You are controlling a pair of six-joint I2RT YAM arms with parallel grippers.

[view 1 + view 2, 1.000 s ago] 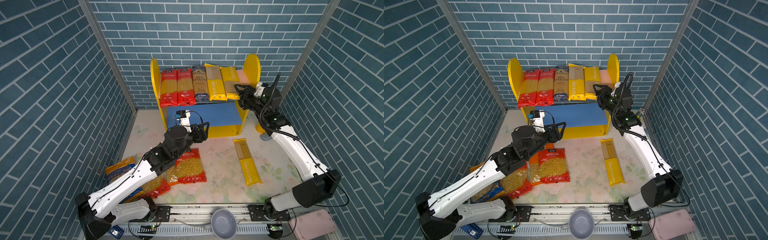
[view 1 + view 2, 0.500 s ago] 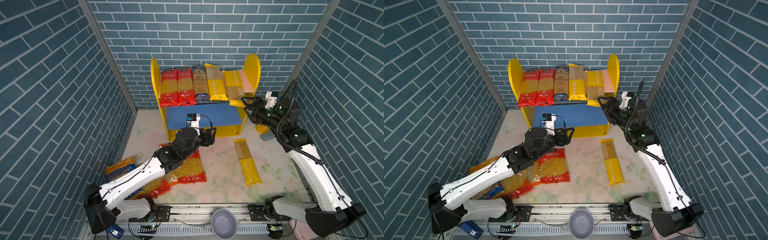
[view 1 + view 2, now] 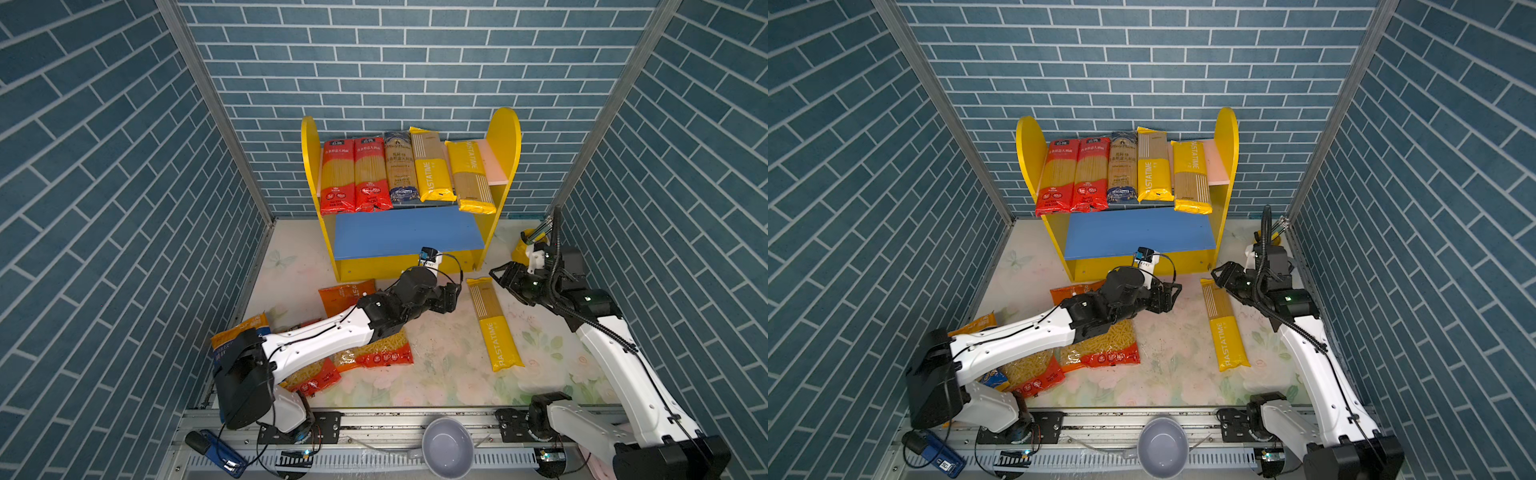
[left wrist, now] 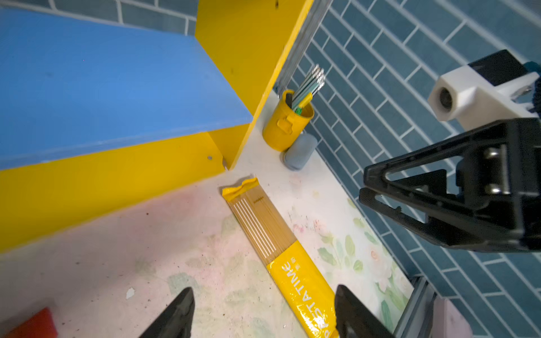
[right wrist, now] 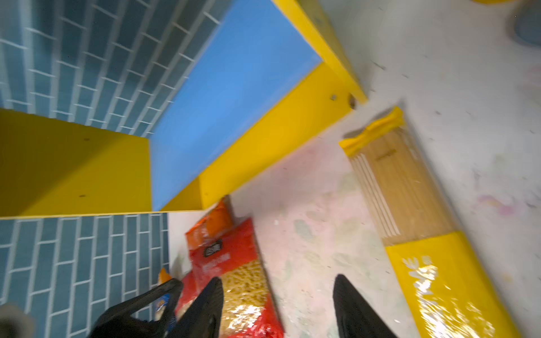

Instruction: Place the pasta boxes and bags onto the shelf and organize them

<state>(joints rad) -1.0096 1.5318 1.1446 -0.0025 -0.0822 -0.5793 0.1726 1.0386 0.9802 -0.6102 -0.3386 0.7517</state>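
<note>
The shelf [image 3: 505, 137] holds five long packs on its pink upper board [image 3: 494, 166]: two red [image 3: 337, 174], one dark-blue [image 3: 400, 170], two yellow [image 3: 432, 166], the rightmost [image 3: 471, 178] overhanging the front. The blue lower board [image 3: 407, 232] is bare. A yellow spaghetti pack [image 3: 494, 328] [image 4: 281, 243] [image 5: 409, 199] lies on the floor. My left gripper [image 3: 455, 297] [image 4: 263, 316] hovers open just left of it. My right gripper [image 3: 498, 276] [image 5: 278, 292] is open just right of its far end. Red [image 3: 374, 353], orange [image 3: 345, 295] and blue-orange [image 3: 237, 332] short-pasta bags lie under my left arm.
A yellow pen cup [image 3: 524, 245] [image 4: 285, 125] with a grey object [image 4: 300, 152] beside it stands right of the shelf, close to my right wrist. A grey bowl [image 3: 446, 446] sits at the front rail. Brick walls close in on three sides.
My right gripper left the yellow pack on the upper board, drew back and dropped down beside the floor pack. My left gripper moved right, toward that same pack.
</note>
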